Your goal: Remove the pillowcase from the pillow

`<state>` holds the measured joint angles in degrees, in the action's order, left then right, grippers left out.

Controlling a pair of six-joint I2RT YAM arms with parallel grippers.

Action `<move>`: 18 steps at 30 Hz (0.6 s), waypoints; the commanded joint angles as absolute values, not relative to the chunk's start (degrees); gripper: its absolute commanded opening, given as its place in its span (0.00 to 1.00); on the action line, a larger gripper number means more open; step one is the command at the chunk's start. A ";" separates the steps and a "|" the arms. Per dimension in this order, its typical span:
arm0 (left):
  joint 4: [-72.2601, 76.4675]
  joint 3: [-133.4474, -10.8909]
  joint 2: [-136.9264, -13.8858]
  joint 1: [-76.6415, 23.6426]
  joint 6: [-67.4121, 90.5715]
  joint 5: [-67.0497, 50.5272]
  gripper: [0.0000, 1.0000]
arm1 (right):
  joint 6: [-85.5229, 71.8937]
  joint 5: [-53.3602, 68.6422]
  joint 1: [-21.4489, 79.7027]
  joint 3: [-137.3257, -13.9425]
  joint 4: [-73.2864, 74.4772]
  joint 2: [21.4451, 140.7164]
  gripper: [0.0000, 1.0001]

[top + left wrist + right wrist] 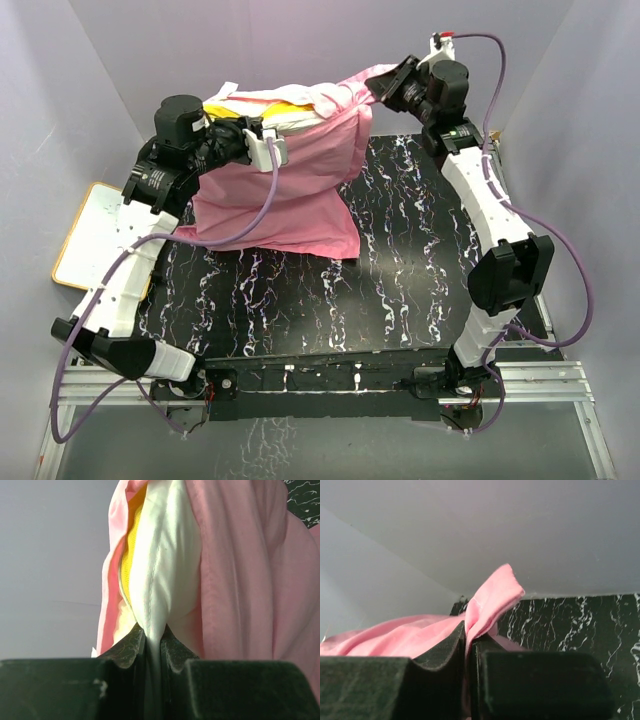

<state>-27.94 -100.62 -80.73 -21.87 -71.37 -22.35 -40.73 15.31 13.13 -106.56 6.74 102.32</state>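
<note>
Softly creased matte pink pillowcase hangs over the far side of a black marbled table. The right gripper pinches its top corner. The left gripper clamps the seamed edge of the plump white pillow, yellow band showing.

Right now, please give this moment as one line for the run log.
left gripper: shut on pillow | right gripper: shut on pillowcase | pillow: top edge exposed

The pink fabric pillowcase stands at the back of the black marbled table, the plump white pillow inside its top; a yellow-framed white board lies left of the table.
</note>
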 commanded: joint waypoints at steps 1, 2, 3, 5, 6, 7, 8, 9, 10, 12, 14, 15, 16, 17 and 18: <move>-25.70 -103.32 -75.87 -22.32 -72.07 -24.66 0.00 | -40.03 8.94 9.67 -112.42 2.22 102.96 0.08; -25.89 -103.29 -75.54 -22.32 -71.98 -24.72 0.00 | -40.24 8.16 8.92 -112.37 2.09 103.18 0.08; -26.11 -103.21 -75.36 -22.32 -72.03 -24.78 0.00 | -40.21 7.64 8.23 -112.10 1.89 103.38 0.08; -26.29 -102.88 -74.71 -22.32 -72.48 -24.70 0.00 | -39.81 6.62 7.19 -111.01 1.48 103.74 0.08; -26.05 -102.39 -74.33 -22.35 -72.78 -24.62 0.00 | -39.49 6.29 6.86 -110.36 1.39 103.86 0.08; -25.55 -101.79 -73.83 -22.30 -73.04 -24.49 0.00 | -38.97 5.97 6.66 -109.52 1.33 103.88 0.08; -25.23 -101.30 -73.30 -22.34 -73.26 -24.47 0.00 | -38.61 5.59 6.59 -108.63 1.36 103.89 0.08; -25.01 -100.98 -72.96 -22.33 -73.44 -24.44 0.00 | -38.28 5.25 6.57 -107.64 1.35 103.84 0.08; -24.82 -100.57 -72.62 -22.32 -73.55 -24.56 0.00 | -38.05 4.93 6.55 -106.50 1.17 103.80 0.08; -25.17 -100.45 -72.24 -22.32 -73.51 -24.91 0.00 | -37.97 4.10 6.43 -104.21 1.08 103.73 0.08; -26.46 -100.88 -71.95 -22.32 -73.47 -25.50 0.00 | -37.92 2.68 6.25 -102.74 1.18 103.71 0.08; -27.14 -101.09 -71.89 -22.32 -73.48 -25.87 0.00 | -37.70 1.91 6.16 -102.22 1.33 103.81 0.08; -27.39 -101.23 -71.67 -22.32 -73.27 -26.05 0.00 | -37.25 0.60 6.04 -101.96 1.69 103.91 0.08; -27.33 -101.38 -71.46 -22.32 -72.76 -26.31 0.00 | -36.55 0.13 6.02 -101.78 2.27 104.07 0.08; -27.15 -101.67 -71.26 -22.32 -72.13 -26.62 0.00 | -35.55 -1.01 5.96 -101.70 3.13 104.39 0.08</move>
<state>-28.67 -99.70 -76.31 -22.52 -72.03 -23.64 -39.88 8.45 8.21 -102.21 3.33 103.35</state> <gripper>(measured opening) 0.072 0.081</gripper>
